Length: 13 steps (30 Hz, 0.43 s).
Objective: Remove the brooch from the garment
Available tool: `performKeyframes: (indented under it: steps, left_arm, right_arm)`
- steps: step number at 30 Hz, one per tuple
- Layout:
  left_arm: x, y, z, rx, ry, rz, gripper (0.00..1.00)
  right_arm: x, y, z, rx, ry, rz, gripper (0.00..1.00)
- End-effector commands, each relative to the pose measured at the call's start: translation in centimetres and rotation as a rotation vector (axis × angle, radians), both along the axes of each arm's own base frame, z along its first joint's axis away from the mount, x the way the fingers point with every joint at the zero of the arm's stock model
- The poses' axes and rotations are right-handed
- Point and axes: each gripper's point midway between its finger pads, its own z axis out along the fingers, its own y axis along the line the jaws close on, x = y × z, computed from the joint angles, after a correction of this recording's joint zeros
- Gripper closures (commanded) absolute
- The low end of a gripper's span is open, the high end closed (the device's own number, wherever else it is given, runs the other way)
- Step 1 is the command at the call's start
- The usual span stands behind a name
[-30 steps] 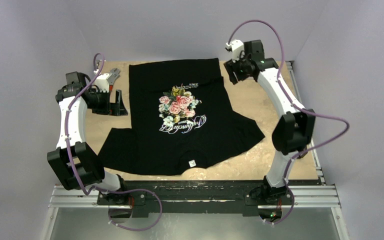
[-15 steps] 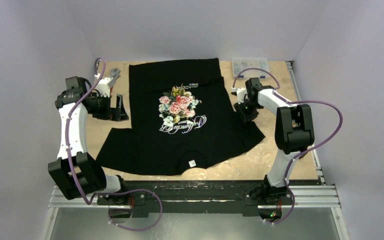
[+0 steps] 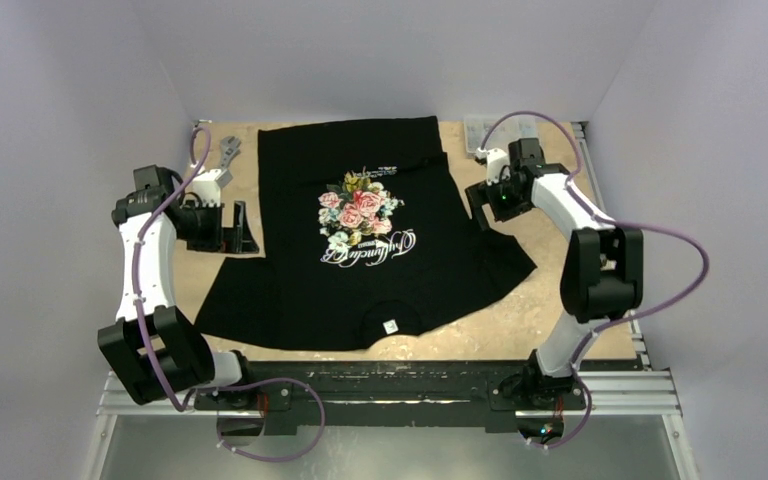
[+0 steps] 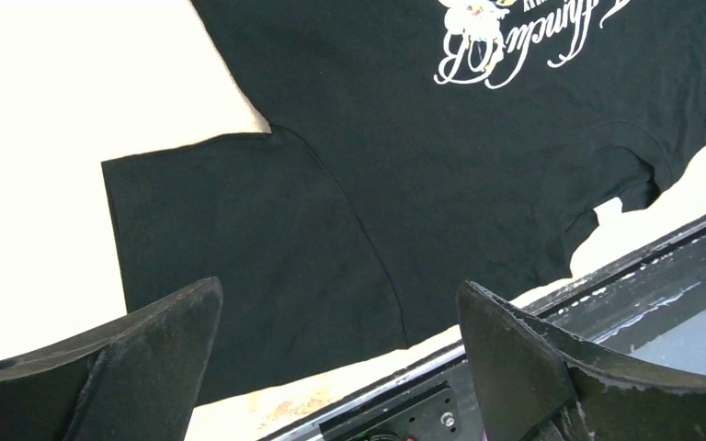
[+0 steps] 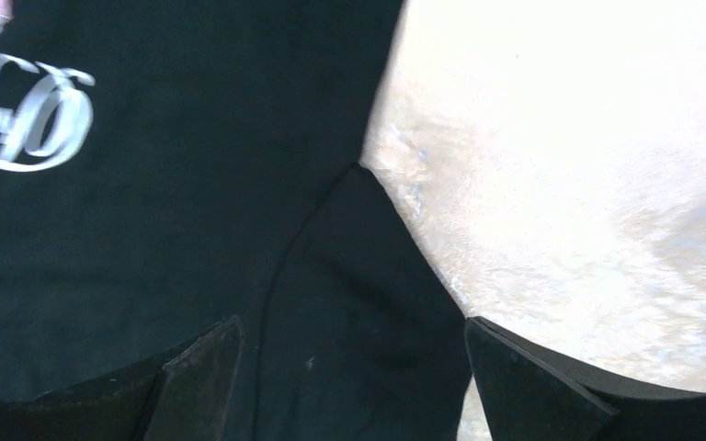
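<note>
the garment (image 3: 295, 285) lies flat on the table (image 3: 530, 310). the left gripper (image 4: 340, 303) hovers by one sleeve, jaws spread and empty. the right gripper (image 5: 349, 340) hovers over the other sleeve seam, jaws also spread.

High rear overview; both wrist views close, downward over garment (image 3: 420, 275) sleeves.

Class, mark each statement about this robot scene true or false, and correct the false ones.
1. The T-shirt lies spread flat on the table. True.
2. The left end effector is shut on the T-shirt. False: it is open and holds nothing.
3. The neck label sits at the shirt's edge nearest the arm bases. True.
4. The right end effector hovers over the neck label. False: it is open over the sleeve seam on the shirt's right side.
</note>
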Motion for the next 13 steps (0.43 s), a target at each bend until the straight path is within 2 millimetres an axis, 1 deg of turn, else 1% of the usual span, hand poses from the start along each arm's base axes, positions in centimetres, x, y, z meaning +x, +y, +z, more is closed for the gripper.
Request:
performKeyframes:
  steps: [1,3,5,6,9,11,13]
  left_arm:
    - [-0.7,0.0,1.2,-0.074,-0.028,0.044,0.00]
    - [-1.0,0.5,1.2,-0.078,-0.031,0.071,0.00]
    - [-1.5,0.8,0.8,-0.049,-0.025,0.079,0.00]
    - [-1.9,1.0,0.5,-0.031,-0.022,0.084,0.00]
    - [-2.9,1.1,0.0,0.007,-0.022,0.079,0.00]
    - [-3.4,1.0,-0.1,0.025,-0.030,0.073,0.00]
    - [-3.8,1.0,0.3,0.041,-0.046,0.070,0.00]
  right_arm:
    - [0.4,1.7,9.4,0.133,-0.219,0.018,0.02]
    - [-0.3,1.5,11.4,0.143,-0.274,0.006,0.01]
    - [-1.2,1.1,12.5,0.145,-0.304,-0.016,0.01]
    - [-1.8,0.9,12.6,0.146,-0.308,-0.028,0.01]
    - [-3.8,0.8,11.6,0.153,-0.283,-0.052,0.01]
    - [-4.9,0.8,11.4,0.164,-0.282,-0.066,0.01]
    - [-5.7,0.8,11.7,0.169,-0.302,-0.069,0.01]
